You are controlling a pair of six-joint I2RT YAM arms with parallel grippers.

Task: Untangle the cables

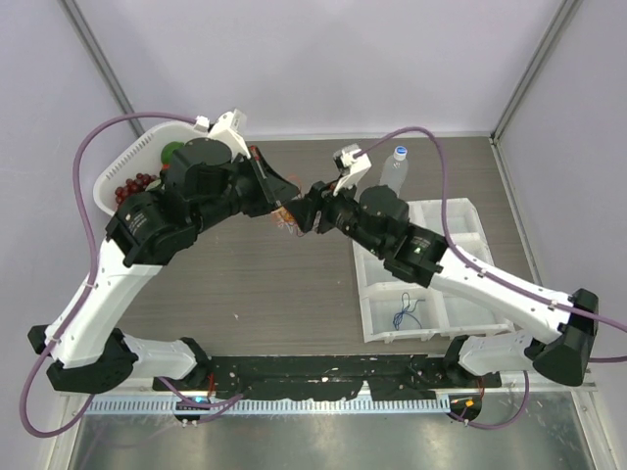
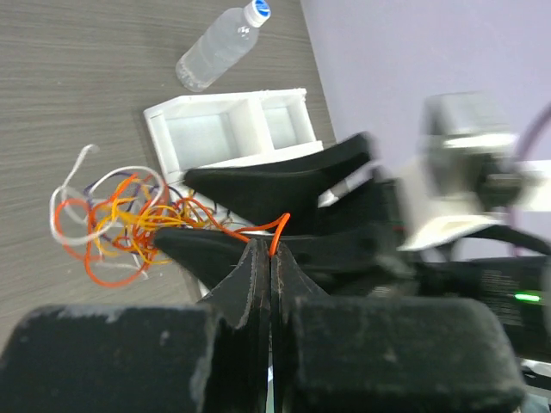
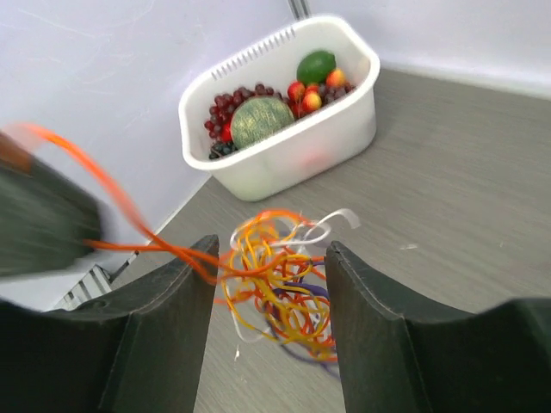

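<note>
The cables are a loose tangle (image 2: 116, 219) of thin orange, yellow, white and purple wires held up above the table, partly hidden under the grippers in the top view (image 1: 287, 221). My left gripper (image 2: 271, 249) is shut on one orange cable (image 2: 280, 231), which runs taut back to the tangle. My right gripper (image 3: 271, 249) is open, its fingers (image 3: 176, 297) on either side of the tangle (image 3: 280, 284) without closing on it. The two grippers meet at mid-table, left (image 1: 284, 189) and right (image 1: 312, 208).
A white basket (image 3: 284, 159) of fruit stands at the back left. A clear bottle (image 2: 219, 53) stands at the back right. A white compartment tray (image 1: 460, 230) sits on the right, with a single blue cable (image 1: 405, 313) in a near compartment.
</note>
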